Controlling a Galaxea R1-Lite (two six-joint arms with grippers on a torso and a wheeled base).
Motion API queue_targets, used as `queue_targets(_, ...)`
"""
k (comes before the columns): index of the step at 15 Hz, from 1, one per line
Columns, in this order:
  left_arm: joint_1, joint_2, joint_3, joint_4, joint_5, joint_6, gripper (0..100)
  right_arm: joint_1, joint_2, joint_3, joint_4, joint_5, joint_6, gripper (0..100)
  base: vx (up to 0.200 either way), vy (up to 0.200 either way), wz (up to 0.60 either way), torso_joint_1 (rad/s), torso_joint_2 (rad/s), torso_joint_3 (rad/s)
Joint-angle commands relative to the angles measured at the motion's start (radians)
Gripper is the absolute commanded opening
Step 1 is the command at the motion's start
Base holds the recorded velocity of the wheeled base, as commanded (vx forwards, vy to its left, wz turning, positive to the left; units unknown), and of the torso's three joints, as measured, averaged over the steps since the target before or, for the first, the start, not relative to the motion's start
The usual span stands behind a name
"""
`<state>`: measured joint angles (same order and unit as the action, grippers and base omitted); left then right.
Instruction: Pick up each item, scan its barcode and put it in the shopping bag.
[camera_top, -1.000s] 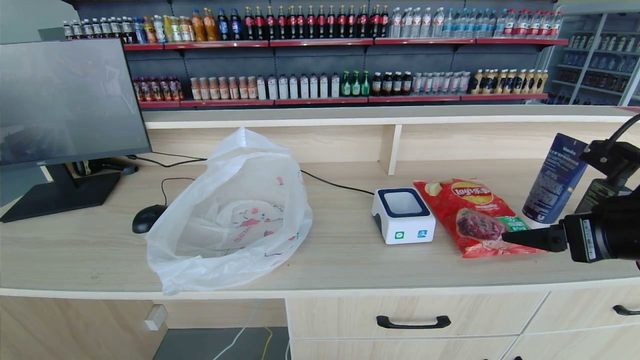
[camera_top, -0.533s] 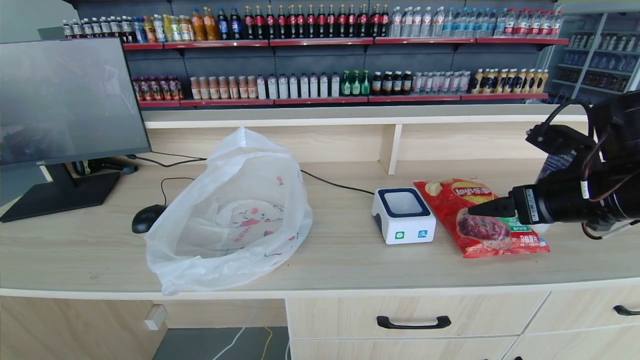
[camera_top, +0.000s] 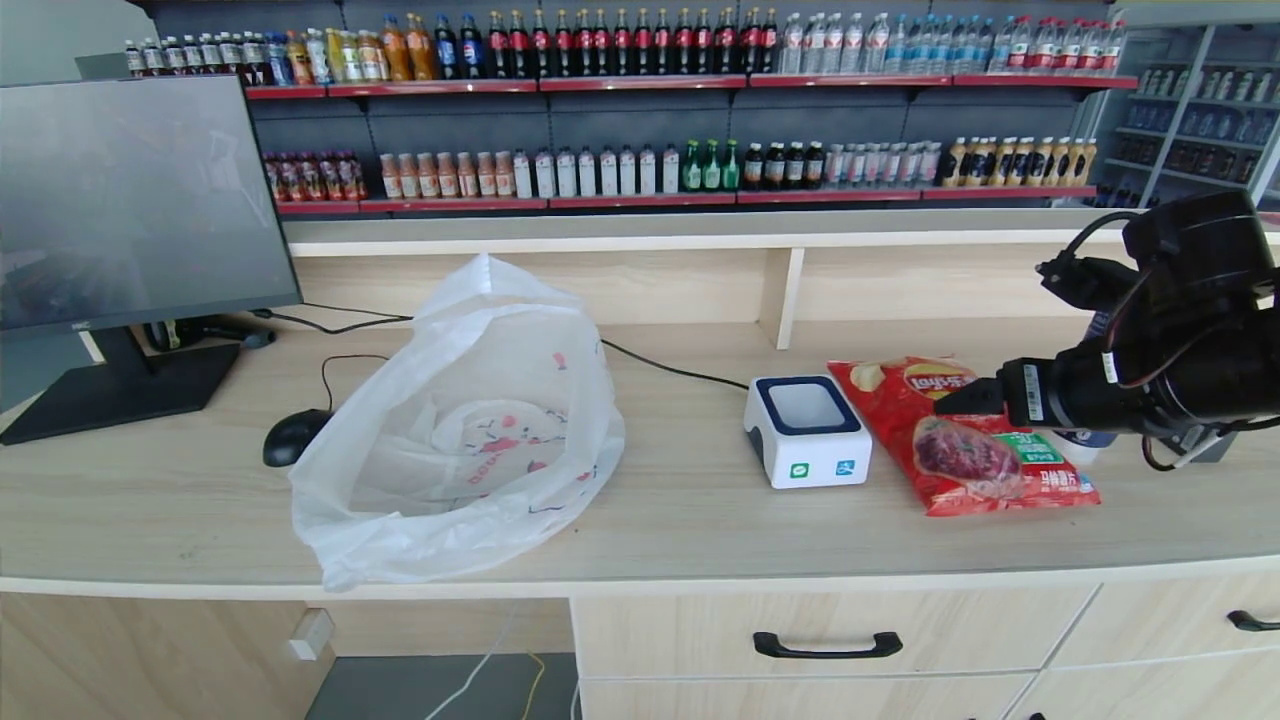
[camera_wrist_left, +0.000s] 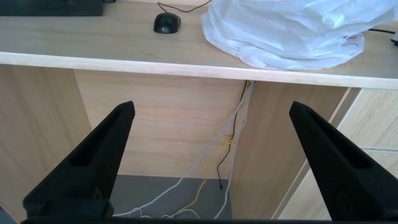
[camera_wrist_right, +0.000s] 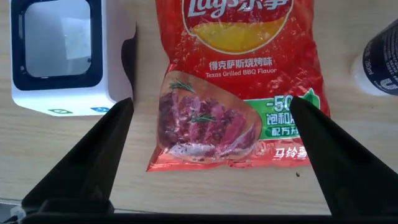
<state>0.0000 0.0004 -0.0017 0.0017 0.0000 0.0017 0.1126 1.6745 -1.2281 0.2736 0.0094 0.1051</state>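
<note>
A red chips bag (camera_top: 960, 435) (camera_wrist_right: 233, 81) lies flat on the wooden counter, just right of the white barcode scanner (camera_top: 806, 430) (camera_wrist_right: 59, 53). My right gripper (camera_top: 960, 400) (camera_wrist_right: 212, 106) hovers open above the chips bag with nothing between its fingers. A dark blue bottle (camera_wrist_right: 380, 59) stands beside the chips, mostly hidden behind my right arm in the head view. The white plastic shopping bag (camera_top: 470, 420) (camera_wrist_left: 286, 31) sits open at the counter's middle-left. My left gripper (camera_wrist_left: 211, 112) is held open slightly above the height of the counter top, holding nothing.
A monitor (camera_top: 140, 200) and a black mouse (camera_top: 292, 437) occupy the counter's left end. A cable runs from the scanner behind the bag. A raised ledge with an upright divider (camera_top: 785, 295) backs the counter. Drawers with black handles (camera_top: 827, 645) sit below.
My right arm has lowered slightly and swung inward over the chips bag, now covering the blue bottle. Nothing on the counter has moved.
</note>
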Motion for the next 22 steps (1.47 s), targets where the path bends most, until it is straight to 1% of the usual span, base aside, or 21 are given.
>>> queue_targets(1,0.0,0.0,0.0,0.0,0.0,0.0,100,-0.005,0.036,-0.024,-0.001,0.003,0.001,100,0.0,0.0,0.0,0.0,0.0,0.0)
queue_targets(8,0.0,0.0,0.0,0.0,0.0,0.0,100,-0.033,0.145,-0.156,-0.002,0.024,-0.002,100,0.0,0.0,0.0,0.0,0.0,0.0)
queue_targets(14,0.0,0.0,0.0,0.0,0.0,0.0,100,-0.071,0.217,-0.214,-0.002,0.063,-0.03,100,0.0,0.0,0.0,0.0,0.0,0.0)
queue_targets(15,0.0,0.0,0.002,0.0,0.0,0.0,100,-0.071,0.218,-0.212,-0.002,0.087,-0.028,100,0.0,0.0,0.0,0.0,0.0,0.0)
queue_targets(22,0.0,0.0,0.0,0.0,0.0,0.0,100,-0.063,0.237,-0.199,0.001,0.107,-0.031,100,0.0,0.0,0.0,0.0,0.0,0.0)
